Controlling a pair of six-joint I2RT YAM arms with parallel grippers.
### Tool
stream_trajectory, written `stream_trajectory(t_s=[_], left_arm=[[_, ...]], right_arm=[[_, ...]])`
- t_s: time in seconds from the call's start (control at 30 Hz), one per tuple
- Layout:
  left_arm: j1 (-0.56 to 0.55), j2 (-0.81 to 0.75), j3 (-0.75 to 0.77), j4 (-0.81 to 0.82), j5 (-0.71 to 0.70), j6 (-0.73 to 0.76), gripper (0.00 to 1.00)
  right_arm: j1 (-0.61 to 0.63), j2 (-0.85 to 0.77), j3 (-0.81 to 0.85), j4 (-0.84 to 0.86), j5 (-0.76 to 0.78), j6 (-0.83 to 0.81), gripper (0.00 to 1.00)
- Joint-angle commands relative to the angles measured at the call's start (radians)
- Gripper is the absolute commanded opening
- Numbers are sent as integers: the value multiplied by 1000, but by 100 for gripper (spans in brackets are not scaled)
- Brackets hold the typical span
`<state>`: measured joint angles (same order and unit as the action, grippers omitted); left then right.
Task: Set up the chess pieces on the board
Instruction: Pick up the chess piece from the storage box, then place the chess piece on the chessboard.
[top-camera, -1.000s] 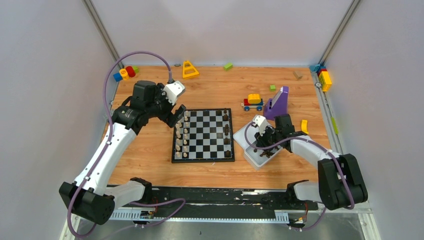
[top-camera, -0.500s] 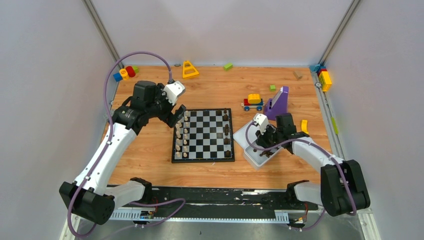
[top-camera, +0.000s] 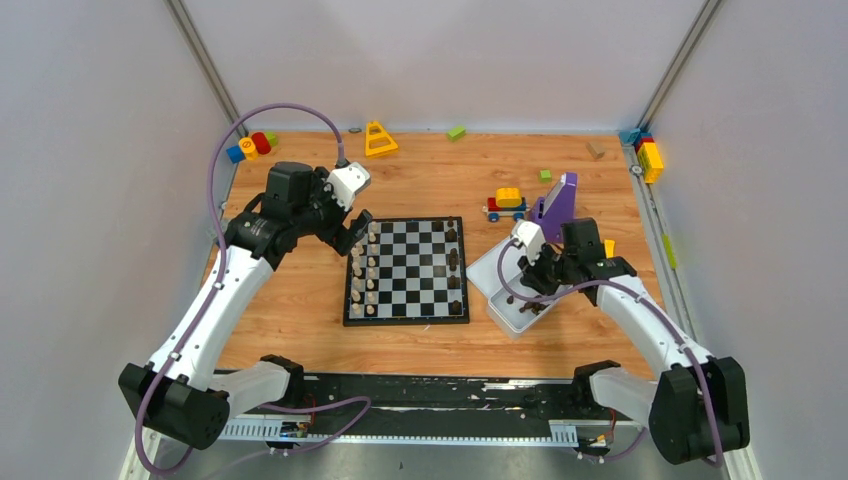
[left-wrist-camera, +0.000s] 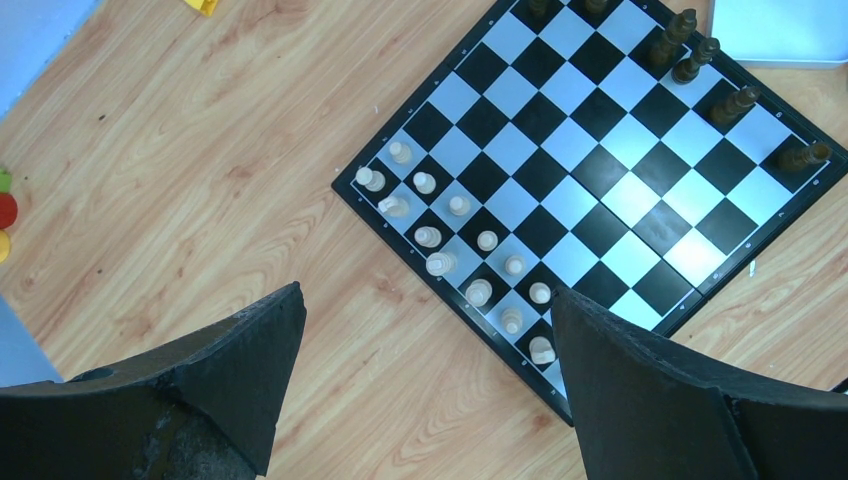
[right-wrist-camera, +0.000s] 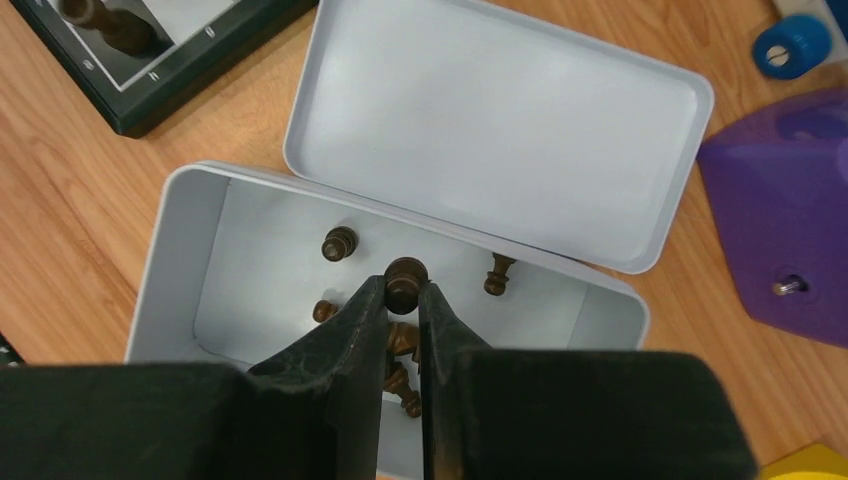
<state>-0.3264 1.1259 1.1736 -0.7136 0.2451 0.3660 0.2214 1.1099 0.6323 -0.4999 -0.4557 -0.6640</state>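
Note:
The chessboard (top-camera: 410, 270) lies mid-table, with several cream pieces (top-camera: 364, 268) on its left columns and several dark pieces (top-camera: 453, 258) on its right column; it also shows in the left wrist view (left-wrist-camera: 600, 160). My right gripper (right-wrist-camera: 403, 285) is shut on a dark brown chess piece (right-wrist-camera: 405, 274) and holds it above the white tray (right-wrist-camera: 180, 230), where several more dark pieces (right-wrist-camera: 338, 243) lie. My left gripper (left-wrist-camera: 425, 320) is open and empty, above the wood beside the board's left edge.
The tray's lid (right-wrist-camera: 500, 120) lies next to the tray. A purple block (top-camera: 556, 205), a toy car (top-camera: 506, 204), a yellow piece (top-camera: 608, 251) and scattered coloured blocks (top-camera: 250, 146) lie around the back and right of the table.
My right gripper has risen a little and shifted right over the tray with the dark piece in it. The left arm has not moved.

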Motion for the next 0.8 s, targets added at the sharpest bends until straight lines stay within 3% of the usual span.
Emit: stream_trajectory(t_s=[0.0,0.1,0.3,0.5,0.77], left_arm=[[6,-21,13,33,1,-11,100],[6,-19,18,35,-3,-26,100],[6,-22,27,40,-33,-55,100],[18,-29,29,53,-88,-84,100],[24,-51,24,56,-82,-87,100]], right_arm=[[9,-43,144,-156,-100,-16,0],[60,-39,197,-175,-141,28,0],[243,57,296,-121,-77,113,0],[351,282,484,-44,5,197,0],[388,586,750,-29,82,238,0]])
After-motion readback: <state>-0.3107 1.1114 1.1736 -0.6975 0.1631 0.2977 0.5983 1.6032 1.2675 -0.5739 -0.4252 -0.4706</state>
